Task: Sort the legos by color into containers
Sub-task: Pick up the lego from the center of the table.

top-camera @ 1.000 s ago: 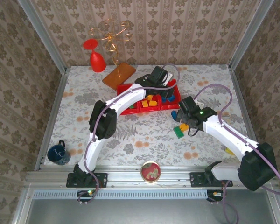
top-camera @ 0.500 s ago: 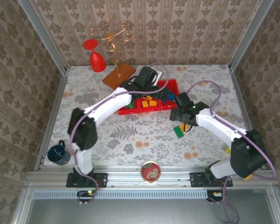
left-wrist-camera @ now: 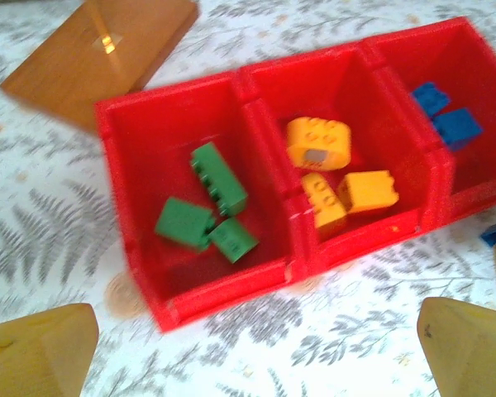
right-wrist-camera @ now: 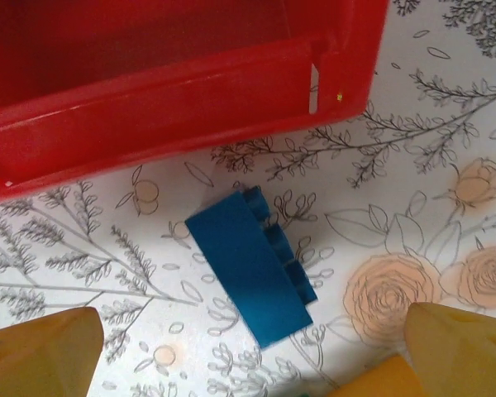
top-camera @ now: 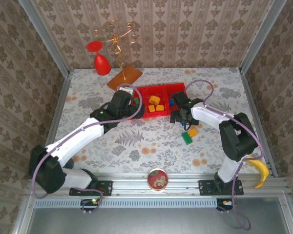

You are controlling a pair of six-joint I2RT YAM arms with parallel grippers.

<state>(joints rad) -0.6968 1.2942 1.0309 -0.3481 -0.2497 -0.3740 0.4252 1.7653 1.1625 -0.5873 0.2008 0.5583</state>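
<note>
Lying below wide-spread right pincer (right-wrist-camera: pixel 252 354): blue lego (right-wrist-camera: pixel 248 277) (just outside red tray (right-wrist-camera: pixel 149 91)).

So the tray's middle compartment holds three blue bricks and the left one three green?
Not quite: in the left wrist view the middle compartment holds three orange-yellow bricks, not blue. The left compartment does hold three green bricks.

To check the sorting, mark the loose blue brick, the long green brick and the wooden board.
loose blue brick (right-wrist-camera: pixel 246 277), right wrist view, middle of its broad face.
long green brick (left-wrist-camera: pixel 221 179), left wrist view, middle of its body.
wooden board (left-wrist-camera: pixel 99 54), left wrist view, middle of its top face.
</note>
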